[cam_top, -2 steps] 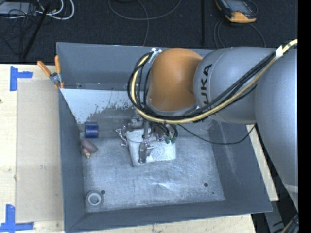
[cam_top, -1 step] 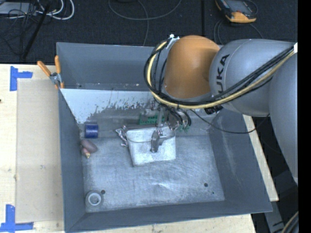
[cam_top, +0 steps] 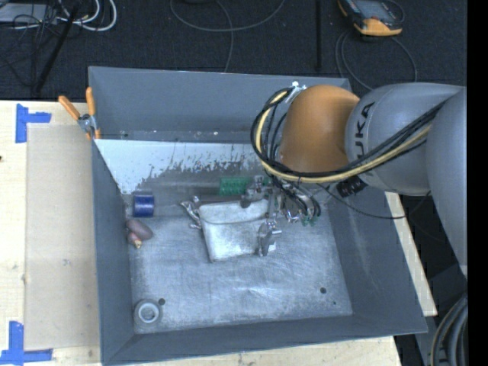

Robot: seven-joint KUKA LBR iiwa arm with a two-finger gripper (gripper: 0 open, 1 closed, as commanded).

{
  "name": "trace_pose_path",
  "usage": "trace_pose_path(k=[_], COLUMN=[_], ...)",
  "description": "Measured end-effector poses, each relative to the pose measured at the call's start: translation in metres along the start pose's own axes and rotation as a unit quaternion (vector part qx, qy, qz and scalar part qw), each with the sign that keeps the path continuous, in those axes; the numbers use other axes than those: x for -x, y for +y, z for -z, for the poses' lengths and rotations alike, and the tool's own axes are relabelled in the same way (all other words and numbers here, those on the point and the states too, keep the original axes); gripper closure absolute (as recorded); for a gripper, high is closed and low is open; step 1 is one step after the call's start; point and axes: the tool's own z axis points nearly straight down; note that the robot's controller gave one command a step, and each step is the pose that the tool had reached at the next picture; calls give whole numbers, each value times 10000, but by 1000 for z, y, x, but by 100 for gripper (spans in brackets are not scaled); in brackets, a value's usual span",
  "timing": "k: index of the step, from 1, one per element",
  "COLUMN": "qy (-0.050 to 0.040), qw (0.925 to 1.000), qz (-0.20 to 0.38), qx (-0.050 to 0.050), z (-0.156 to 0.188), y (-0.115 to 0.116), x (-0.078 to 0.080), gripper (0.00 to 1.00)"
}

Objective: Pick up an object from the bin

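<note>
I have the arm (cam_top: pixel 415 139) reaching in over the right rim of the bin (cam_top: pixel 229 334), its thick grey link crossing the bin's upper right corner. The wrist carries a rounded orange cover (cam_top: pixel 316 128), which sits above the bin's back wall, right of its middle. Black and yellow cables (cam_top: pixel 267 139) loop round the cover's left side and run back along the grey link. Below the cover the tool (cam_top: pixel 268 221) points down, low over the bin's floor, near its centre.
</note>
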Motion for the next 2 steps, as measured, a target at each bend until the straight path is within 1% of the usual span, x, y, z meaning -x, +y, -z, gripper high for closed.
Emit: trace_pose_path(k=[1, 2], qy=[-34, 71], qw=[9999, 9999], qz=[123, 115], qx=[-5, 12], z=[-13, -17], y=[12, 13], x=[-9, -14], gripper=[0, 100])
